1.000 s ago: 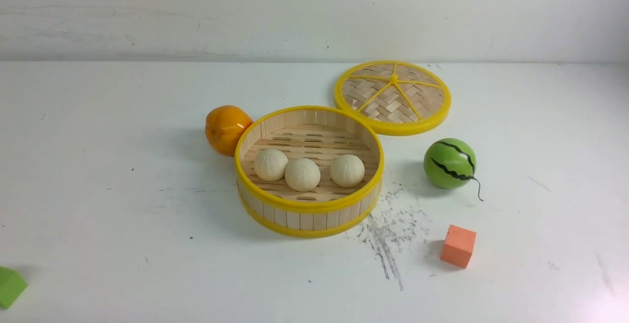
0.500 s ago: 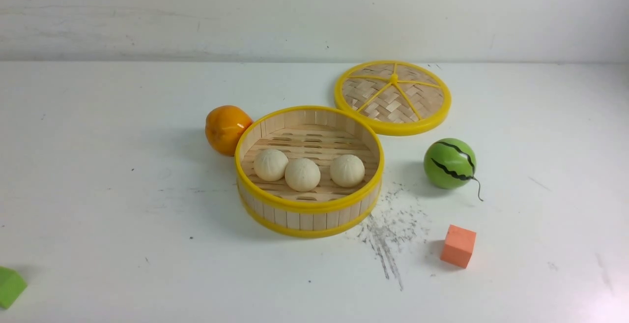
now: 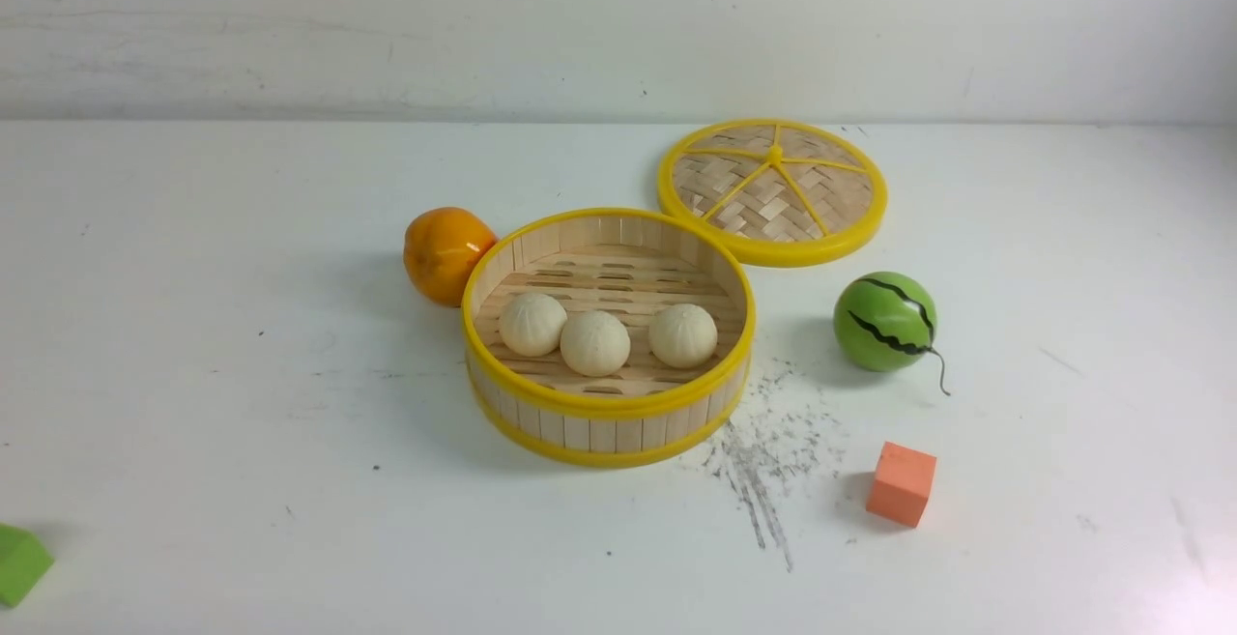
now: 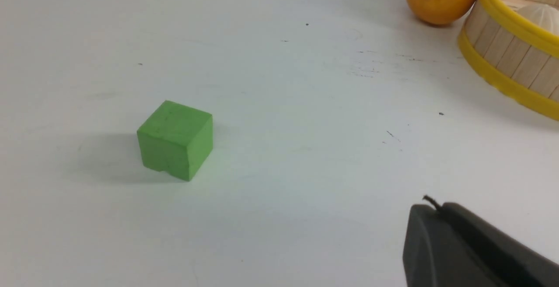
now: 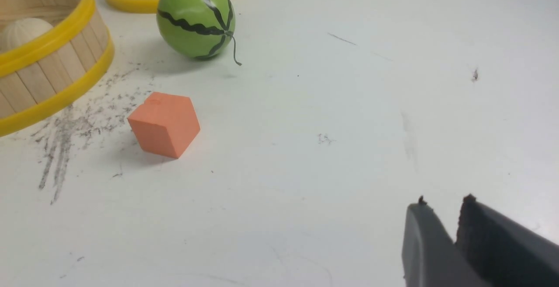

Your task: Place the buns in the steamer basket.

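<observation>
Three buns sit in the steamer basket; both claws are back at the near edge of the bench (image 3: 193, 229).

Nearest, the left claw (image 4: 430, 210) has its tips pressed together over bare bench, and the right claw (image 5: 443, 210) has its tips slightly apart, holding nothing. Next come a green cube (image 3: 19, 562) at 8 o'clock and an orange cube (image 3: 902, 483) at 4 o'clock of the steamer basket (image 3: 609, 422). The buns (image 3: 594, 342) lie in a row on its slatted floor. An orange (image 3: 445, 253) touches its wall at 10 o'clock; a watermelon ball (image 3: 884, 321) sits at 3 o'clock. Farthest, the woven lid (image 3: 771, 192) lies flat at 1 o'clock.
</observation>
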`<state>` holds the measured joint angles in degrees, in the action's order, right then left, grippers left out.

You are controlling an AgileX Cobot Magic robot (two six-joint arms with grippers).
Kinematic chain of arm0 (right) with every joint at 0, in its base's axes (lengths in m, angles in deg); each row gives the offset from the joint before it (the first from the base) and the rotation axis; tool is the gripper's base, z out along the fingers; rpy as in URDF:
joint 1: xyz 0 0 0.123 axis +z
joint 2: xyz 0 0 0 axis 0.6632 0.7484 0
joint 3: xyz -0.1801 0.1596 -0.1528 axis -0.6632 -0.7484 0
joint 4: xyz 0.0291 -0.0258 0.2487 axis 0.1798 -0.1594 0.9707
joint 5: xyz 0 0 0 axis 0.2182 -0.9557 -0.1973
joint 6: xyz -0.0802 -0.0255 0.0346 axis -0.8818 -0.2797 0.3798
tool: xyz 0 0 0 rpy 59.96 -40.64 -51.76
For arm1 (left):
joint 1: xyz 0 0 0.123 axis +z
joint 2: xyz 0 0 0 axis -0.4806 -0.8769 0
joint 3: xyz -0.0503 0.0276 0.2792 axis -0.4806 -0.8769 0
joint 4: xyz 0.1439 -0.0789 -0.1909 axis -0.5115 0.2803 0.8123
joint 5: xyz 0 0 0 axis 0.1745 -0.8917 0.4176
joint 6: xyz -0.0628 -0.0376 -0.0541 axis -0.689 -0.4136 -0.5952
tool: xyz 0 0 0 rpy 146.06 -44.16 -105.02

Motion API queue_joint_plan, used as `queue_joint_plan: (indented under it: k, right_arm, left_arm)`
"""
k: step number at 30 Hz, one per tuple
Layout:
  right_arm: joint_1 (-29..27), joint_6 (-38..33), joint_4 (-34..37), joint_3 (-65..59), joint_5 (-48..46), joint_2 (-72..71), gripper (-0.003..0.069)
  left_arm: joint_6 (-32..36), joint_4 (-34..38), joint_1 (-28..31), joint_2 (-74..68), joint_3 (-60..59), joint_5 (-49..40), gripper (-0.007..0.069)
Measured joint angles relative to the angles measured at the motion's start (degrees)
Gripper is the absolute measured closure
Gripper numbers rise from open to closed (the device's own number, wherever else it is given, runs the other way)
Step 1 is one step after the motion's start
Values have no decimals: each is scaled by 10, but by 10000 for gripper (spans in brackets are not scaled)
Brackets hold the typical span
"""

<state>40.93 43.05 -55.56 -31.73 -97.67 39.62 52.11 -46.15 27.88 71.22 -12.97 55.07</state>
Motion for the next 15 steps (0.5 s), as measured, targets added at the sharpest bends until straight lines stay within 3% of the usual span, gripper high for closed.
queue_joint_plan:
  k: [15]
  right_arm:
    - [0,0,0,0,0,0,518]
  left_arm:
    - [0,0,0,0,0,0,635]
